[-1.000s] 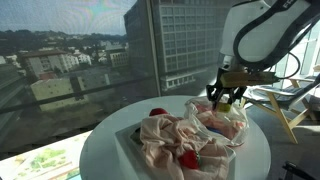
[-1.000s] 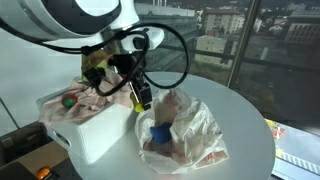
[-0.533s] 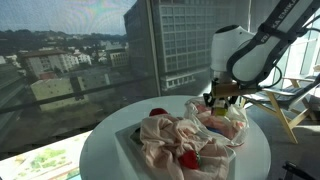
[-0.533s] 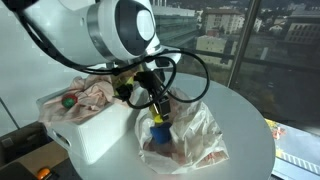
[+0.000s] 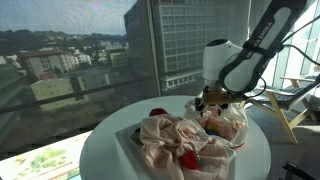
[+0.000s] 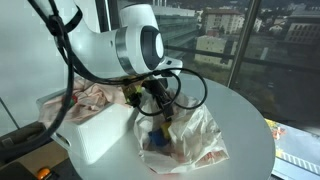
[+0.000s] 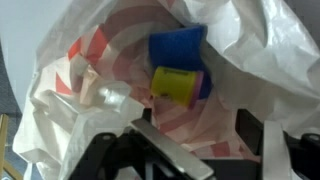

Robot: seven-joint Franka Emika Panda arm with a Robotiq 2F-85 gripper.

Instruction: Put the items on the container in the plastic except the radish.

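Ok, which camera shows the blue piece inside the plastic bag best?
The wrist view: it looks straight into the bag, with the blue piece clear above a yellow one. In an exterior view only a bit of blue shows through the plastic under the pincer; in an exterior view the bag hides part of it.

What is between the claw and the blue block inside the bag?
A yellow piece lies between the claw and the blue block, right against the block, inside the bag. The wrist view shows it.
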